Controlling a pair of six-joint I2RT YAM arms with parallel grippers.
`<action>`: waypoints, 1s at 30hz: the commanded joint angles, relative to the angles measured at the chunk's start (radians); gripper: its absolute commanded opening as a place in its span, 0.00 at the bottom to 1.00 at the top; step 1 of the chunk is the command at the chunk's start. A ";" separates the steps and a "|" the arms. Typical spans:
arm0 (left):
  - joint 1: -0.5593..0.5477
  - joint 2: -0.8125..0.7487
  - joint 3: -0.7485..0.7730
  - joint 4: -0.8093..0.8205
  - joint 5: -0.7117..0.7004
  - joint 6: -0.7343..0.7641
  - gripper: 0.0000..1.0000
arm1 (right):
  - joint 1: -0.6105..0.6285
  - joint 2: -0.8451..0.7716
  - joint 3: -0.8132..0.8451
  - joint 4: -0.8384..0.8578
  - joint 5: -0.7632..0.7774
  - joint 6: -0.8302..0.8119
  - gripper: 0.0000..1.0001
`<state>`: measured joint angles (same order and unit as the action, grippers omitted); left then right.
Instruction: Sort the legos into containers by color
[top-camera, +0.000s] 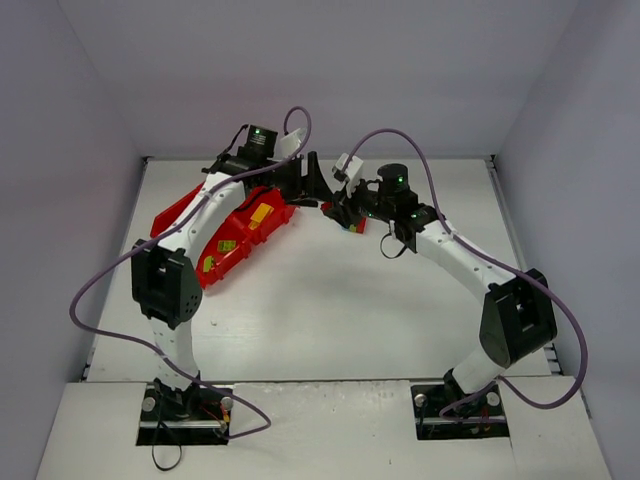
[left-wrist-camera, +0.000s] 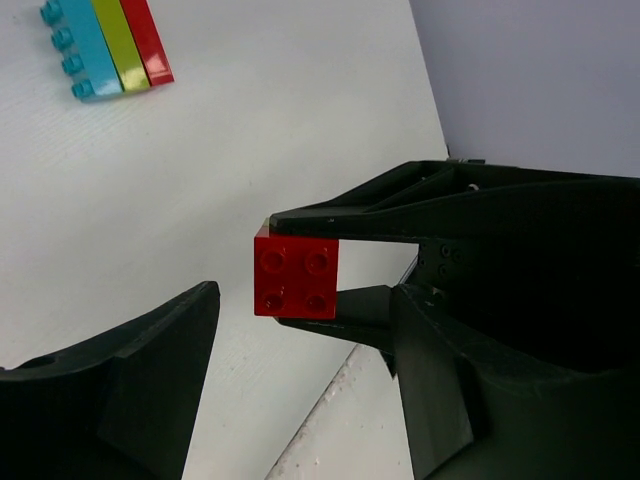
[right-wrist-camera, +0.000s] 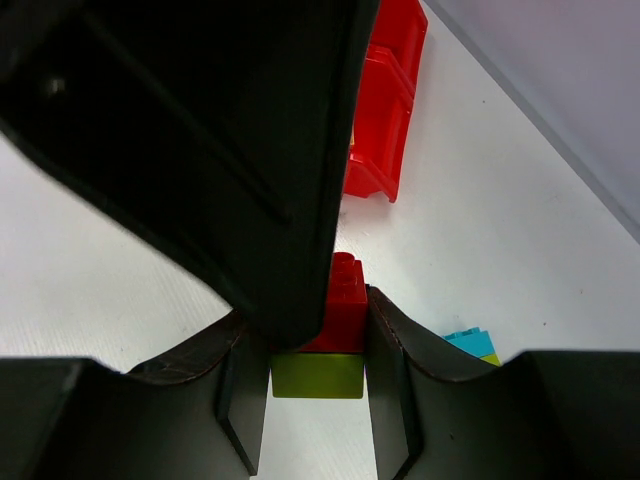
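My right fingers (right-wrist-camera: 392, 390) are almost closed, clamped on a small stack: a red brick (right-wrist-camera: 345, 300) joined to a lime green brick (right-wrist-camera: 318, 375). My left fingers (left-wrist-camera: 120, 385) stand wide apart on either side of that red brick, gripping nothing. The red tray (top-camera: 172, 218) lies on the worktop (top-camera: 330, 300) under my left arm, with a yellow brick (top-camera: 261, 213) in one compartment. A teal, lime and red stack (left-wrist-camera: 105, 45) lies loose nearby.

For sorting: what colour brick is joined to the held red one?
Lime green brick; right wrist view.
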<state>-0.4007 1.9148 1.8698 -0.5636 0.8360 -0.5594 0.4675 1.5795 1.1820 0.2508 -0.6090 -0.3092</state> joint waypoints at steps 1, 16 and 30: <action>-0.026 -0.016 0.058 -0.047 0.012 0.072 0.62 | 0.007 -0.026 0.053 0.079 -0.012 -0.016 0.17; -0.038 0.032 0.075 -0.067 -0.003 0.098 0.45 | 0.013 -0.021 0.054 0.071 -0.021 -0.016 0.17; -0.035 0.010 0.071 -0.030 -0.005 0.124 0.10 | 0.014 -0.007 0.065 0.041 0.000 -0.013 0.50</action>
<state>-0.4313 1.9732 1.9026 -0.6235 0.8326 -0.4732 0.4751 1.5833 1.1831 0.2195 -0.6094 -0.3161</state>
